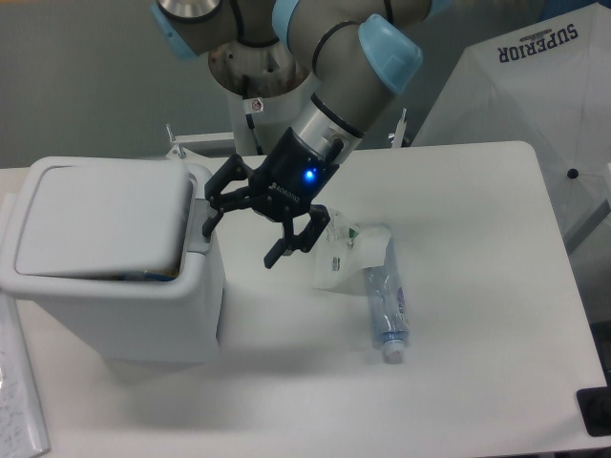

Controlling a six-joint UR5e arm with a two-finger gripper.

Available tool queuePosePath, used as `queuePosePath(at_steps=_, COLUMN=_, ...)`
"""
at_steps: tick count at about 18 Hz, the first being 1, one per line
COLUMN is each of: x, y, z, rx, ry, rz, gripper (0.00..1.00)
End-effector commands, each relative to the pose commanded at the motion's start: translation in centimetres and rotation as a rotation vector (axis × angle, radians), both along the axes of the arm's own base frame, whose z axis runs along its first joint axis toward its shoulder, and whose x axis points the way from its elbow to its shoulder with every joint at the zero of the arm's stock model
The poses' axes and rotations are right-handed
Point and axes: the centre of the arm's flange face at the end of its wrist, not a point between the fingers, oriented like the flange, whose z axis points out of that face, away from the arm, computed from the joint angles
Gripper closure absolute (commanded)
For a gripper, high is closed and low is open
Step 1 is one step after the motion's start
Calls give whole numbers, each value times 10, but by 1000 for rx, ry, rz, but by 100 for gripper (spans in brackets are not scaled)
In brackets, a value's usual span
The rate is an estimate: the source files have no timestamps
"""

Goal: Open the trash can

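Note:
The trash can (pixel 124 320) is a large white boxy bin at the left of the table. Its flat lid (pixel 100 219) lies nearly shut. A narrow dark gap along the lid's near edge shows something blue and yellow inside. The light grey push tab (pixel 198 239) sits at the bin's right rim. My gripper (pixel 241 244) is open and empty, just right of the bin. One fingertip (pixel 210 227) is at the tab, touching or almost touching it. The other fingertip (pixel 274 258) hangs over the table.
A crumpled clear plastic wrapper (pixel 342 253) and a lying plastic bottle (pixel 387 305) are on the table right of the gripper. A white softbox marked SUPERIOR (pixel 535 86) stands at the back right. Paper (pixel 17 391) lies at the front left, and a black object (pixel 597 410) at the front right.

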Motion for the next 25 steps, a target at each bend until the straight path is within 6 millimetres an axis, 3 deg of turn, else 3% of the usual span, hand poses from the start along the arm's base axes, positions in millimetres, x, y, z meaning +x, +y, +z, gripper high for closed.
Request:
queuePosePath(at_steps=4, x=0, y=0, z=4, rx=5, ry=7, rz=-1, gripper=0)
queuePosePath(at_steps=6, x=-3, y=1, z=16, rx=17, ry=26, rz=1, gripper=0)
queuePosePath(at_steps=12, x=-55, y=-23, z=65, rx=75, ry=121, rz=81, gripper=0)
queuePosePath(at_steps=14, x=-78, y=-35, z=71, rx=96, ry=166, rz=120, gripper=0)
queuePosePath(at_steps=16, x=-98, y=-48, z=70, rx=111, ry=206, rz=151, gripper=0)
queuePosePath(at_steps=21, x=-158, y=-70, z=39, rx=98, ry=303, rz=133, gripper=0)
queuePosePath(at_steps=25, x=-191, y=-73, z=8, rx=-129, ry=425, rz=122, gripper=0)
